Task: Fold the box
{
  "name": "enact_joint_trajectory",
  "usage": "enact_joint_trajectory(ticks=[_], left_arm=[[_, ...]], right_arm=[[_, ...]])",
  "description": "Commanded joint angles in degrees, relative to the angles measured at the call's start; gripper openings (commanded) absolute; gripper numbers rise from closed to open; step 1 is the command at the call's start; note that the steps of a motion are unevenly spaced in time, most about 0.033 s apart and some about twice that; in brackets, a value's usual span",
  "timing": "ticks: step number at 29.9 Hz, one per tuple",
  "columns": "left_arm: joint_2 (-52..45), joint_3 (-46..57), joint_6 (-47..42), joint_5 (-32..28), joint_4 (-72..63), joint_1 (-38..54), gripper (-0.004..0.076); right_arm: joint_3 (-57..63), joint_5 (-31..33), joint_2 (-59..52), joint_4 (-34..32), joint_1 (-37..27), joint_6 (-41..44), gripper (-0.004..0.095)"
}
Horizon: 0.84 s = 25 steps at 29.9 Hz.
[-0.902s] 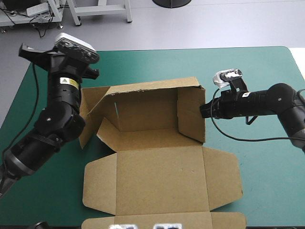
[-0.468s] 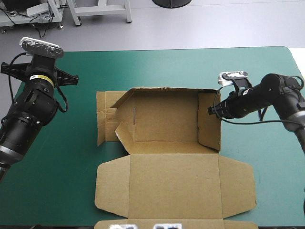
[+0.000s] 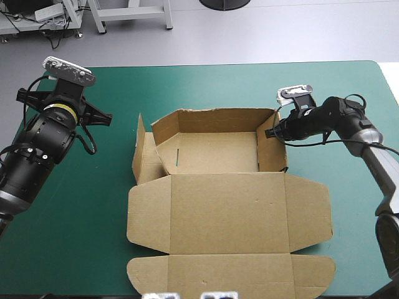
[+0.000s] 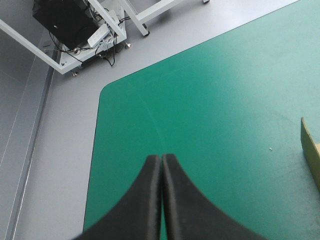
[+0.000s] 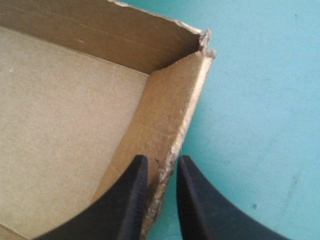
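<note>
- High view, taking 12 o'clock as the far edge: one table (image 3: 206, 87) with a teal-green cover fills the scene.
- One brown box (image 3: 227, 212) lies at the table's middle, reaching toward 6 o'clock. It is an open tray with the lid flat.
- The tray (image 3: 215, 152) forms the box's 12 o'clock end. Its mouth faces up and its long axis runs from 9 to 3 o'clock.
- The lid (image 3: 227, 240) spreads flat from the tray's near wall toward 6 o'clock. It has two side flaps, one at 9 and one at 3 o'clock, and one tuck strip at its 6 o'clock end, close to the table's near edge.
- The tray's far wall and its 3 o'clock wall stand upright and meet at a corner. At the 9 o'clock end the side panel stands splayed outward, not tucked.
- There are two arms. The left arm (image 3: 43, 137) is at 9 o'clock, well apart from the box, and the right arm (image 3: 349, 121) is at 3 o'clock.
- The right gripper (image 5: 161, 160) loosely straddles the tray's 3 o'clock wall near the far corner. One black finger is inside the tray and one outside, nearly closed with the board between them.
- The left gripper (image 4: 161, 165) holds nothing, its two black fingers pressed together in one pointed arch. It hangs over bare cover toward the table's 10 o'clock corner, with an edge of the box off to one side.
</note>
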Motion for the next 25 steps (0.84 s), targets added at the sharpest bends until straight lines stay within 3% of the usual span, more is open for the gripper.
enact_joint_trajectory(ticks=[1, 3, 11, 18, 25], left_arm=[[-1.82, -1.84, 0.96, -2.02, 1.48, 0.02, -0.001], [-1.82, -1.84, 1.04, -2.02, 1.48, 0.02, -0.001], [-1.82, -1.84, 1.76, -2.0, 1.48, 0.02, -0.001], [-1.82, -1.84, 1.76, -1.89, 1.48, 0.02, -0.001], [-1.82, -1.84, 1.76, -1.38, 0.78, 0.02, -0.001]], right_arm=[[-2.64, 0.28, -2.11, -0.83, -0.11, -1.86, 0.0399], [-4.72, 2.84, -2.52, -0.83, -0.11, -1.86, 0.0435], [-16.34, 13.91, -8.76, -0.83, -0.11, -0.11, 0.0426], [-19.06, 27.7, -14.31, -3.25, -0.11, 8.35, 0.0426], [-17.48, 25.43, -9.66, -4.44, -0.11, 11.8, 0.0357]])
